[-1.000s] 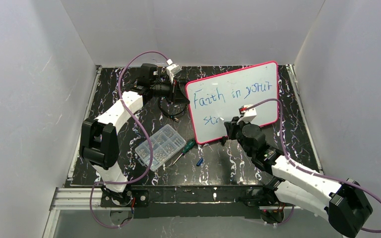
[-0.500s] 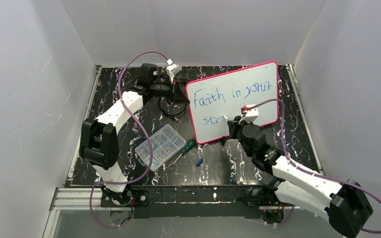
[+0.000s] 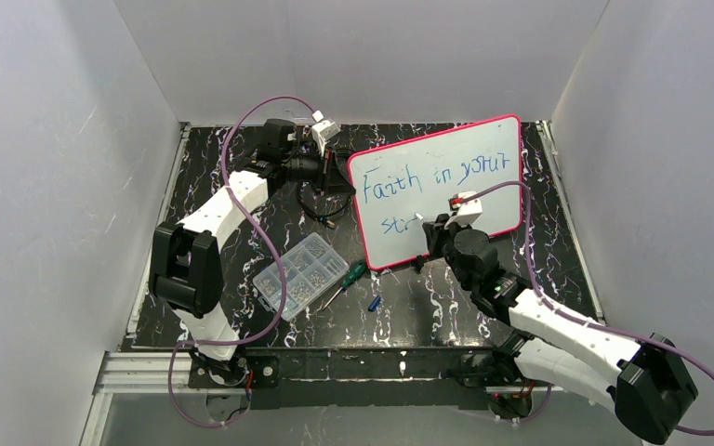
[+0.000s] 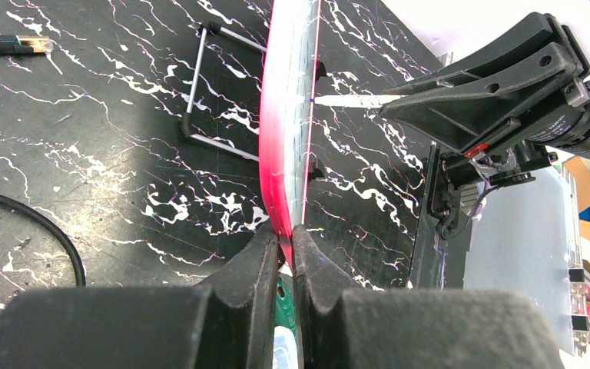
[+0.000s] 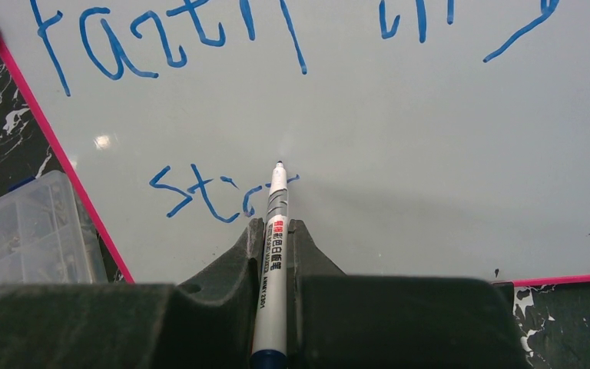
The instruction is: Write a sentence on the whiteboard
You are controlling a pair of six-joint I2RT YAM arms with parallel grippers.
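The whiteboard (image 3: 469,200) stands tilted at the back centre, white with a pink-red frame. The sentence (image 3: 428,175) is in blue: "Faith in your" on top, with "str" (image 3: 395,224) started below it. My left gripper (image 4: 286,238) is shut on the whiteboard's pink left edge (image 4: 280,154). A white marker (image 5: 276,200) sits in my right gripper (image 5: 276,227), which is shut on it. Its tip rests on the whiteboard (image 5: 430,138) just above the right end of the "str" strokes (image 5: 207,192). In the left wrist view the marker (image 4: 349,100) meets the board edge-on.
A clear compartment box (image 3: 299,275) of small parts lies left of the board's lower corner. A green-handled screwdriver (image 3: 349,276) and a small blue cap (image 3: 373,303) lie beside it. A black cable (image 3: 321,209) and a wire stand (image 4: 207,84) sit behind the board.
The marker has added a short stroke to the right of "st" on the lower line. My right wrist has shifted slightly up. The left arm has not moved.
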